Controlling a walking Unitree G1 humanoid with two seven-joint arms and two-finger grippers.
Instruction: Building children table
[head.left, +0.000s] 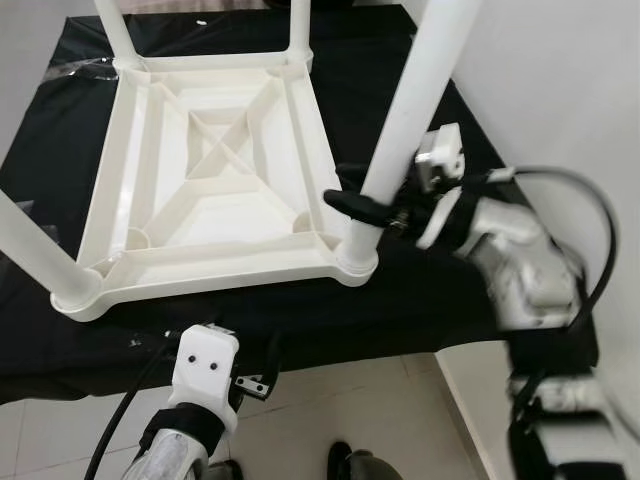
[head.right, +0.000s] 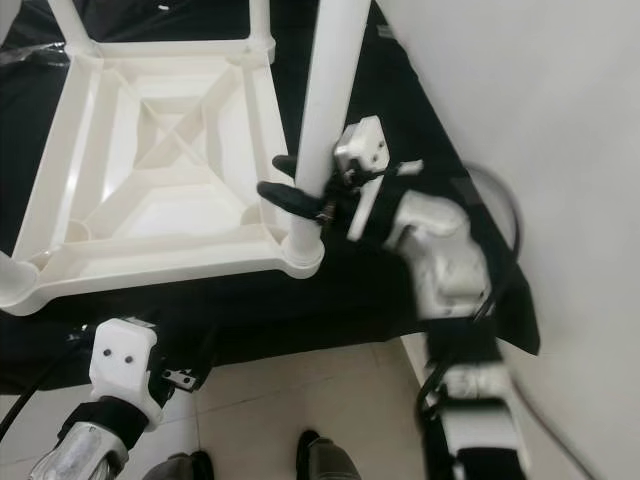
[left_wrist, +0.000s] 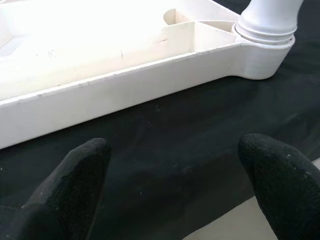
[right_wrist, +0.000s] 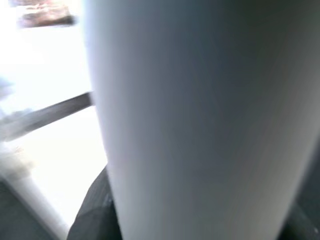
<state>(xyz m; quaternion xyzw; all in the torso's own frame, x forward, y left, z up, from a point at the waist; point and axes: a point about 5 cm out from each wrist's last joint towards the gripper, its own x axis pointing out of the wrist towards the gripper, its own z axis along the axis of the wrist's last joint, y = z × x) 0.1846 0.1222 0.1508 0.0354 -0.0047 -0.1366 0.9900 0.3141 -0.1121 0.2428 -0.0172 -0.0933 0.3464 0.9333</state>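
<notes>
A white plastic children's table (head.left: 220, 268) lies upside down on a black cloth (head.left: 400, 300), its ribbed underside facing up. White legs stand in its corner sockets. My right gripper (head.left: 352, 198) is shut on the near right leg (head.left: 415, 100), low down, just above its socket (head.left: 357, 258); the same leg (right_wrist: 200, 120) looms close in the right wrist view. My left gripper (left_wrist: 175, 185) hovers open over the cloth by the table's near edge (left_wrist: 125, 90), fingers (left_wrist: 75, 175) apart with nothing between them. The near left leg (head.left: 30, 250) stands in its socket.
A white wall (head.left: 560, 80) runs close along the right side. Two far legs (head.left: 115, 30) (head.left: 298, 25) stand at the back corners. Tiled floor (head.left: 330, 400) lies below the cloth's front edge. A black cable (head.left: 600, 210) loops by my right arm.
</notes>
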